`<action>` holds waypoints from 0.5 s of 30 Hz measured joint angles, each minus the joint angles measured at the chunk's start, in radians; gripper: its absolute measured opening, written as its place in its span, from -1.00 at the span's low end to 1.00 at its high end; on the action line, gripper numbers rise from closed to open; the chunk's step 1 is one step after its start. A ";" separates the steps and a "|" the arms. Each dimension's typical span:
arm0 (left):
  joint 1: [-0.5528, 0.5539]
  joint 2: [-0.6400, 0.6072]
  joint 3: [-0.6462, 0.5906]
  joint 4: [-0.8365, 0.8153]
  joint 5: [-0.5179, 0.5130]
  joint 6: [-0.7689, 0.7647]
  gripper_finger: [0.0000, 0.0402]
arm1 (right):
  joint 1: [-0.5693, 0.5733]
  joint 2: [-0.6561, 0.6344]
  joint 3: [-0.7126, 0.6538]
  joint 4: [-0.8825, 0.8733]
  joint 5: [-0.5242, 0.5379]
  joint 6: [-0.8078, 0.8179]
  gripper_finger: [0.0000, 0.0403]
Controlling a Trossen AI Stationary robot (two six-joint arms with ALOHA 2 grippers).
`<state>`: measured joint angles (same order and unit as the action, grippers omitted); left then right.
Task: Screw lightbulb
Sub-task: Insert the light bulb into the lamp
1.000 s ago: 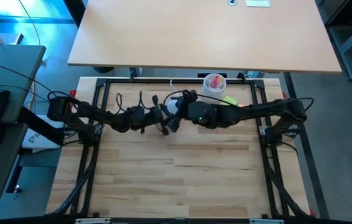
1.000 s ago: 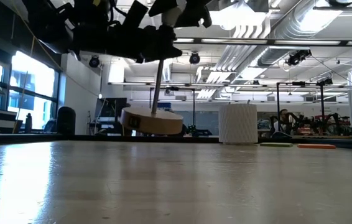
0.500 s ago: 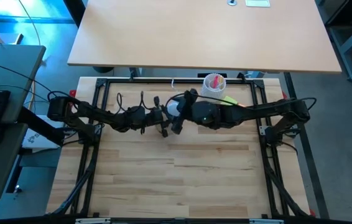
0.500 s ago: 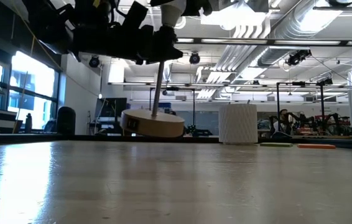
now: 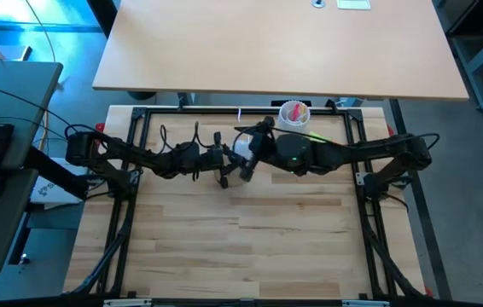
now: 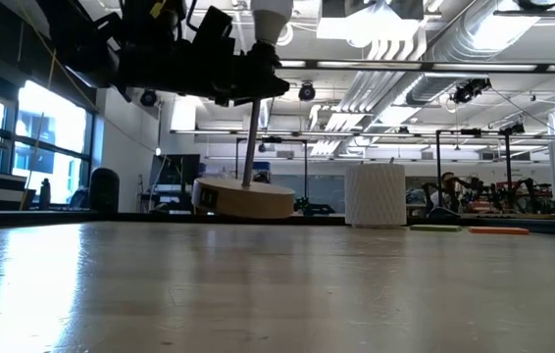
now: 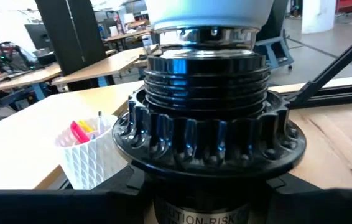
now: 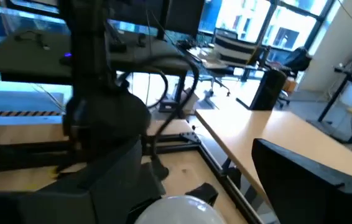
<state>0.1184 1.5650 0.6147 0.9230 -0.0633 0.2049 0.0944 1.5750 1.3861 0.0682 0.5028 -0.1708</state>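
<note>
The lightbulb (image 7: 208, 9) sits upright in the black socket (image 7: 207, 118), which the left hand (image 5: 222, 162) clamps; the right hand (image 5: 248, 153) is open above the bulb.

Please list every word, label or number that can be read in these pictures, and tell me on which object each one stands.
"ITION-RISK": dark letters, cut off at the picture's edge, on the black ribbed lamp socket below the small white lightbulb, in the left wrist view.
Dark mark on the side of the round wooden disc stand: too small to read.
White ribbed plastic cup: no text visible.
Nothing else readable.
</note>
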 joint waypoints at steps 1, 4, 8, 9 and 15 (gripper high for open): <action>0.003 0.000 0.000 0.000 0.003 -0.005 -0.32 | 0.012 -0.020 0.000 -0.021 0.001 -0.014 0.50; 0.013 0.000 0.000 0.000 0.014 -0.011 -0.32 | 0.061 -0.082 -0.008 -0.077 0.045 -0.039 0.50; 0.021 0.005 0.000 0.004 0.033 -0.019 -0.32 | 0.118 -0.183 -0.078 -0.163 0.110 -0.003 0.50; 0.023 0.008 0.000 0.005 0.033 -0.020 -0.32 | 0.130 -0.211 -0.110 -0.173 0.114 0.022 0.50; 0.048 0.077 0.000 0.087 0.137 -0.062 -0.32 | 0.186 -0.353 -0.375 -0.079 0.117 0.182 0.50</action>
<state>0.1662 1.6416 0.6144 1.0100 0.0741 0.1433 0.2801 1.2224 1.0106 -0.0110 0.6201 0.0109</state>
